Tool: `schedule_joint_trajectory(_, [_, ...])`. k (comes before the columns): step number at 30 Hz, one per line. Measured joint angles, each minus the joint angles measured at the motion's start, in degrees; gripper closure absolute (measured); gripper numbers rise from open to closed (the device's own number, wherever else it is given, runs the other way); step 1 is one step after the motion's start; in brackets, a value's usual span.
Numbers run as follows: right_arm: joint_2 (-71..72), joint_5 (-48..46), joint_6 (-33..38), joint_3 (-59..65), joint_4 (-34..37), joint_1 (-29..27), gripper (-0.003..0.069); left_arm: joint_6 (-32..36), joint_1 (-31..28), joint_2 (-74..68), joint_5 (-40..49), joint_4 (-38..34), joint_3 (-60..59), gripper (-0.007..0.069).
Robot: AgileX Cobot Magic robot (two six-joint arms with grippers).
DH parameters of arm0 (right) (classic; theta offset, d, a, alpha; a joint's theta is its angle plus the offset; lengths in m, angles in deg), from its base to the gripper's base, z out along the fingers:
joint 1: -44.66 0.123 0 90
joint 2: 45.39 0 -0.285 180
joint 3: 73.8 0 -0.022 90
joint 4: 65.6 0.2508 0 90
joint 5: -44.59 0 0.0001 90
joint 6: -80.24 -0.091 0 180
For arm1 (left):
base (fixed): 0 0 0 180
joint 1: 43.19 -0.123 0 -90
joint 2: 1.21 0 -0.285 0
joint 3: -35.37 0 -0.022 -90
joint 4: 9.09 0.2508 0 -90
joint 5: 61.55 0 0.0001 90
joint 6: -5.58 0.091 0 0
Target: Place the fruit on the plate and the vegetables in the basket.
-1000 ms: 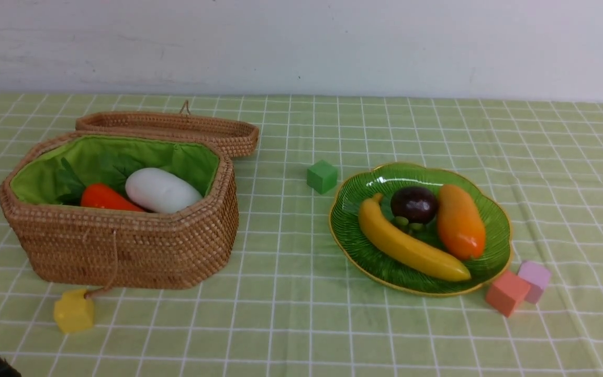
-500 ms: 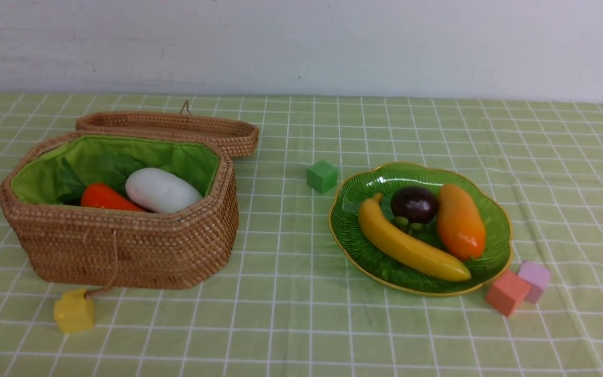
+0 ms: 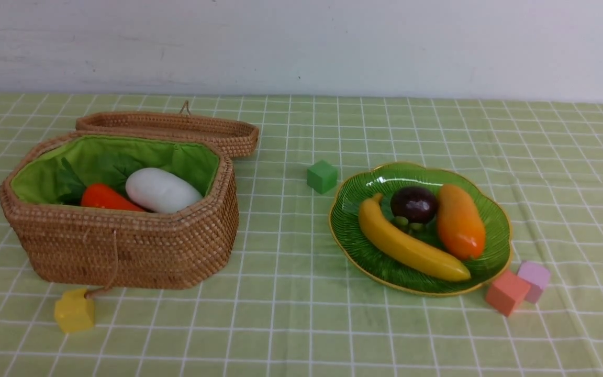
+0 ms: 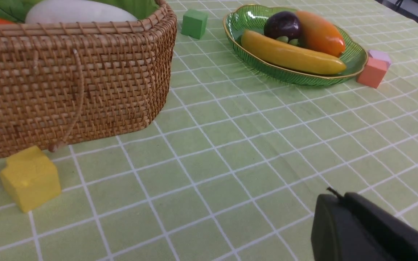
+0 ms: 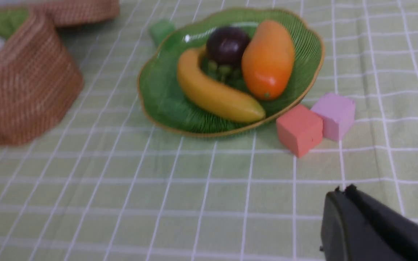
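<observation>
Fruit sits on the plate, vegetables lie in the basket, and both hands are closed!
Over on the right, the green plate (image 3: 354, 246) carries the yellow banana (image 3: 411, 243), curving along the near side, with the dark mangosteen (image 3: 414, 204) behind it and the orange-yellow mango (image 3: 460, 222) beside that. Across to the left, the woven basket (image 3: 123, 251) stands with its lid (image 3: 170, 125) back, the orange carrot (image 3: 108, 198) and white radish (image 3: 161, 189) showing against the green lining. The left hand (image 4: 334, 194) has its fingers together over the table (image 3: 291, 324), and the right hand (image 5: 345, 190) is together too, each with nothing in its grip! A yellow block (image 3: 74, 311) sits in front of the basket, a green cube (image 3: 322, 177) just beside the plate.
</observation>
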Motion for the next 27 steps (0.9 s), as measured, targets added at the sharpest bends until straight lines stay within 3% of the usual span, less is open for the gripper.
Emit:
schedule_joint_trajectory(1, [0.3,0.7,0.1,0.6,0.6,0.0,0.0679,0.0,0.0,0.0,0.0,0.0,0.0,0.0626])
schedule_joint_trajectory(2, [3.3,5.4,1.8,6.1,4.3,-4.1,0.0679,0.0,0.0,0.0,0.0,0.0,0.0,0.0624])
schedule_joint_trajectory(4, [7.0,7.3,3.7,10.6,6.7,-7.1,0.0679,0.0,0.0,0.0,0.0,0.0,0.0,0.0624])
schedule_joint_trajectory(7, [9.7,5.2,7.0,13.1,7.6,-9.9,0.0679,0.0,0.0,0.0,0.0,-0.2,0.0,0.0622])
schedule_joint_trajectory(19, [10.1,4.2,15.1,13.2,7.9,-10.5,0.0679,0.0,0.0,0.0,0.2,0.0,0.0,0.0612])
schedule_joint_trajectory(24, [10.1,4.9,27.5,13.2,10.6,-10.5,0.0679,0.0,0.0,0.0,0.2,0.0,0.0,0.0606])
schedule_joint_trajectory(27, [10.1,4.5,29.8,13.2,11.3,-10.5,0.0679,0.0,0.0,0.0,0.2,0.0,0.0,0.0604])
